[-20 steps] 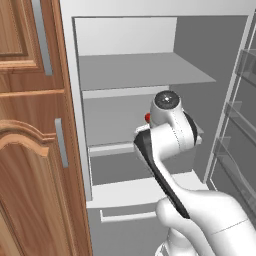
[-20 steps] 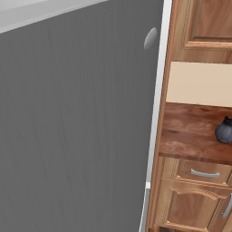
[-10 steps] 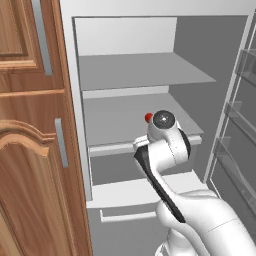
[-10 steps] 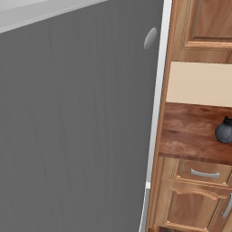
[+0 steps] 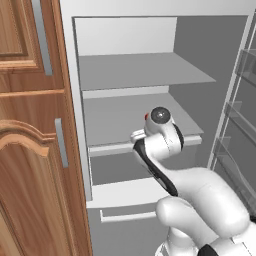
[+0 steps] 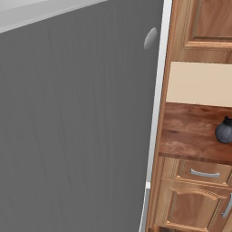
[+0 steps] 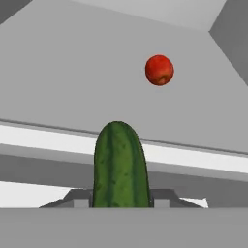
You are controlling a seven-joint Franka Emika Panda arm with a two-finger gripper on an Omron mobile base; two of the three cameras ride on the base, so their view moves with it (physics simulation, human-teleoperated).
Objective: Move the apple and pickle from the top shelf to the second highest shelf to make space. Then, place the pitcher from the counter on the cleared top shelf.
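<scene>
The fingers grip the pickle (image 7: 120, 164) on both sides, carrying it toward the second highest shelf (image 7: 72, 72), where the apple (image 7: 159, 69) already sits well ahead of them. Next comes easing forward over the white front edge and releasing; the pitcher (image 6: 224, 130) waits on the counter (image 6: 190, 133).

Grey fridge door (image 6: 77, 127) swung open; wooden cabinet (image 5: 30, 150) left of the fridge; drawer (image 6: 201, 173) under the worktop.
</scene>
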